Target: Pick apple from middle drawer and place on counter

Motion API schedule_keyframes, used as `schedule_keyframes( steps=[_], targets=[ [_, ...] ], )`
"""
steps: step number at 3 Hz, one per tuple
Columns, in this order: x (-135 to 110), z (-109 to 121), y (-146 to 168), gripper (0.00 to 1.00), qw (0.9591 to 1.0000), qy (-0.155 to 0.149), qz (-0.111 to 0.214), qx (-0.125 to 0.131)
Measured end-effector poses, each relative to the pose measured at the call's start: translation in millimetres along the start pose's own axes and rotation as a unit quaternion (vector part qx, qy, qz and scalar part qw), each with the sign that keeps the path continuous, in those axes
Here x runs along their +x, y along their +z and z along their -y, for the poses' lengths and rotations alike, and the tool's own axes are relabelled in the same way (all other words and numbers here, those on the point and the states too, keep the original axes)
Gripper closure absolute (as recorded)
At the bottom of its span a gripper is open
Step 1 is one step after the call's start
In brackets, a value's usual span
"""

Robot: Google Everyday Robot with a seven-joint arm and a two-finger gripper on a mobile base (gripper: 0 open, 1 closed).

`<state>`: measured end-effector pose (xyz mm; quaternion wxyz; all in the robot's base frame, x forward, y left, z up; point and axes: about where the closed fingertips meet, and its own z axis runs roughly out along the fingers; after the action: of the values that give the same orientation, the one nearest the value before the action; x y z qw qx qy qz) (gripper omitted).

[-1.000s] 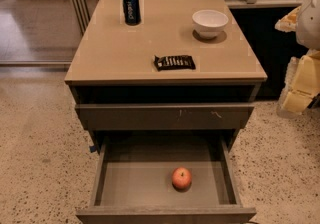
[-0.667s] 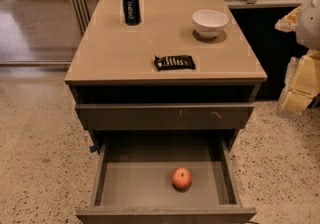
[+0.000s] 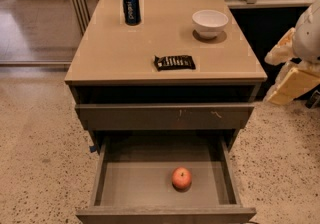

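The apple, small and red-orange, lies on the floor of the pulled-out middle drawer, right of its centre. The tan counter tops the cabinet above it. My gripper shows as pale yellow and white parts at the right edge of the camera view. It hangs beside the cabinet's right side at about counter height, well away from the apple, and nothing shows in it.
On the counter stand a dark blue can at the back left, a white bowl at the back right and a black snack bar near the front. A shut drawer front with pale scratches sits above the open drawer. Speckled floor surrounds the cabinet.
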<state>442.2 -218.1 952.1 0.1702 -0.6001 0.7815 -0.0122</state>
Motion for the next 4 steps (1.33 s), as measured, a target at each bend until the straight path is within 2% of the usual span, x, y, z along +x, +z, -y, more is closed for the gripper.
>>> schedule_keyframes(
  steps=[1, 2, 3, 4],
  targets=[
    [15, -6, 53, 0.62, 0.9982, 0.02, 0.043, -0.037],
    [30, -17, 103, 0.86, 0.9934, 0.034, 0.072, -0.083],
    [31, -18, 110, 1.0, 0.9926, 0.035, 0.075, -0.09],
    [31, -18, 110, 1.0, 0.9926, 0.035, 0.075, -0.09]
  ],
)
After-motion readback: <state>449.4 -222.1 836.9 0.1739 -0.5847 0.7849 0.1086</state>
